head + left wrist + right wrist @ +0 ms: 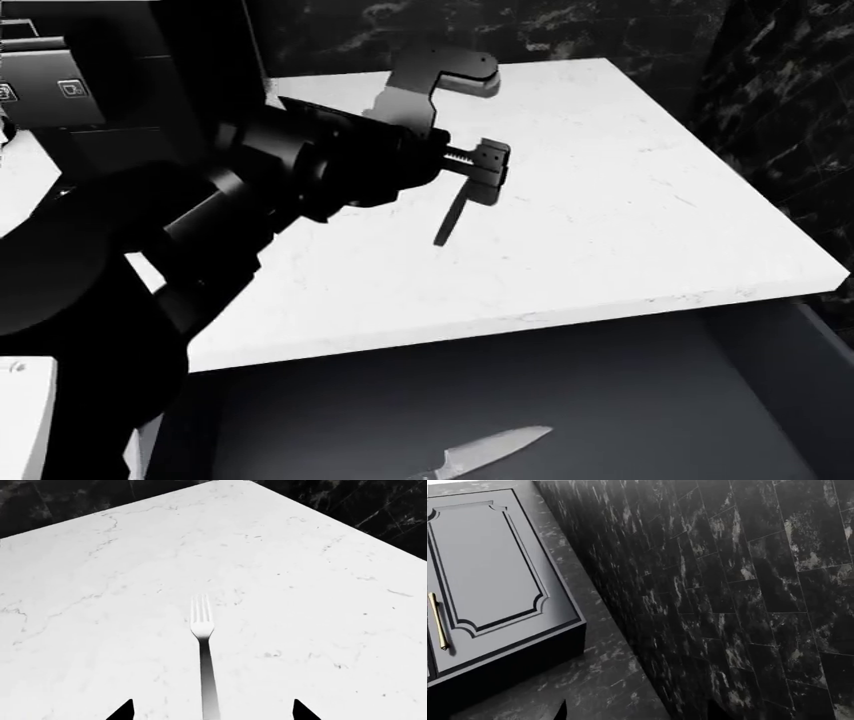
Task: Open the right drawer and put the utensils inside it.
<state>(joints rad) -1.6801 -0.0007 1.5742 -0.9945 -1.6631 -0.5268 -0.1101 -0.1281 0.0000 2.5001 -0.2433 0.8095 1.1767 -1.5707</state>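
Observation:
The fork (202,625) lies flat on the white marble counter (320,605), silver tines pointing away from my left gripper (213,703). That gripper is open, and the fork's black handle runs between its two fingertips without touching either. In the head view the left gripper (487,172) hovers low over the counter, with the fork's handle (450,225) showing just under it. Below the counter's front edge the right drawer (641,390) stands pulled out, and the knife (487,450) lies on its dark floor. My right gripper (637,707) is open and holds nothing. It is out of the head view.
The right wrist view shows a grey panelled cabinet door (487,570) with a brass handle (436,620) and a dark marbled tile wall (747,580). The same dark wall (774,110) runs behind and to the right of the counter (641,210).

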